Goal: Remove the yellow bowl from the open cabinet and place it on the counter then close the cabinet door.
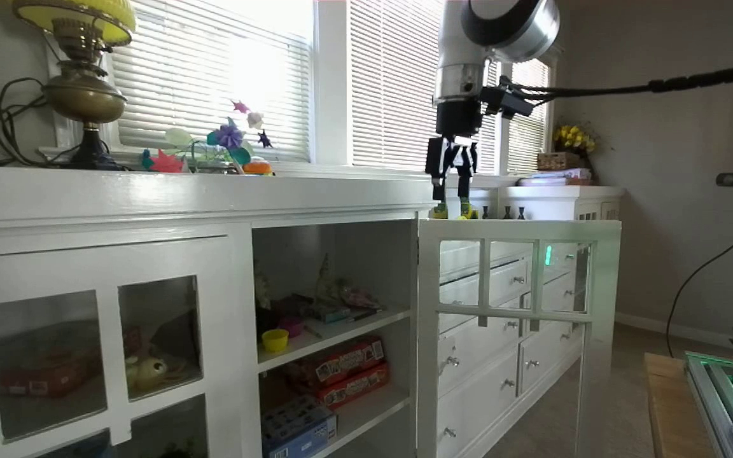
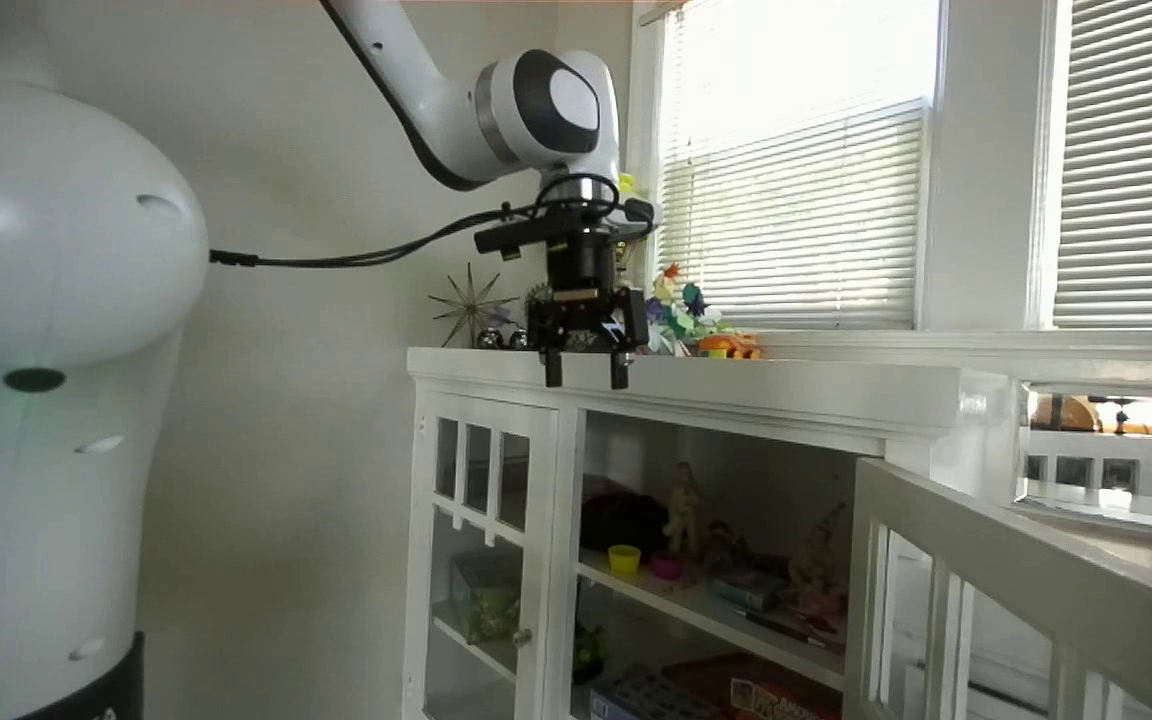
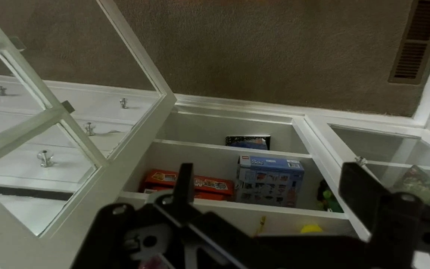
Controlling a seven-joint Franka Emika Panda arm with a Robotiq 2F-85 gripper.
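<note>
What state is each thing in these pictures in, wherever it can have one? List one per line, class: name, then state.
Gripper: open, holding nothing
Cabinet door: swung open
Yellow bowl: upright, inside the open cabinet
Neighbouring glazed door: shut
Drawers: shut
Window blinds: lowered
Brass lamp: upright; lit or not, cannot tell
</note>
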